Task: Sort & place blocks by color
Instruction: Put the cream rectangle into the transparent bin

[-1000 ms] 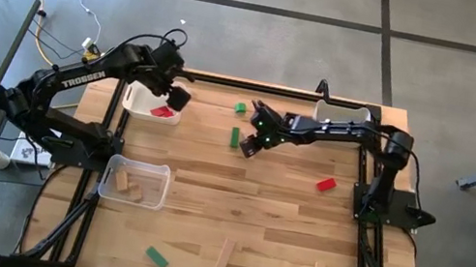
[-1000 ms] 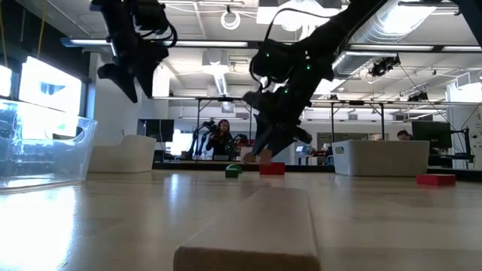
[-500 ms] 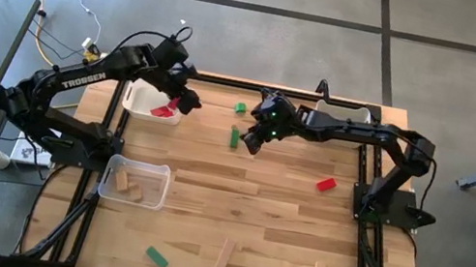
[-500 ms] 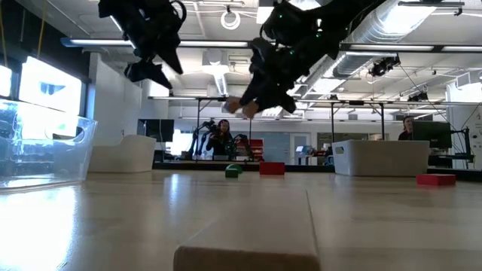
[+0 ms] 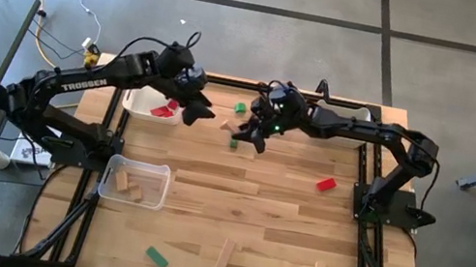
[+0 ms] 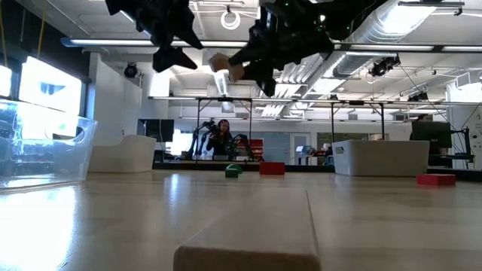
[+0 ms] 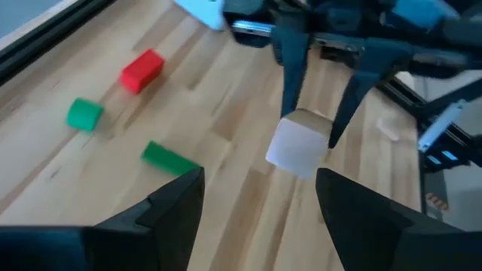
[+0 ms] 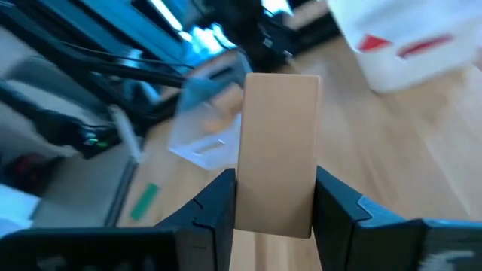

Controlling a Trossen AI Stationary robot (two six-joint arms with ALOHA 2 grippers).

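**Plain block lifted toward a mid-air handover**

Within the last second the right gripper (image 5: 243, 132) has risen from the table's far-middle area, clenched on a plain light-wood block (image 8: 277, 154) now held clear of the surface. The left gripper (image 5: 206, 108) has swung out from over the white bin (image 5: 137, 103) at the far left edge and now faces that block with fingers (image 7: 175, 211) spread and empty. This looks like a handover. Red block (image 5: 325, 183) and green blocks (image 5: 240, 107) remain unsorted on the table (image 5: 270, 228).
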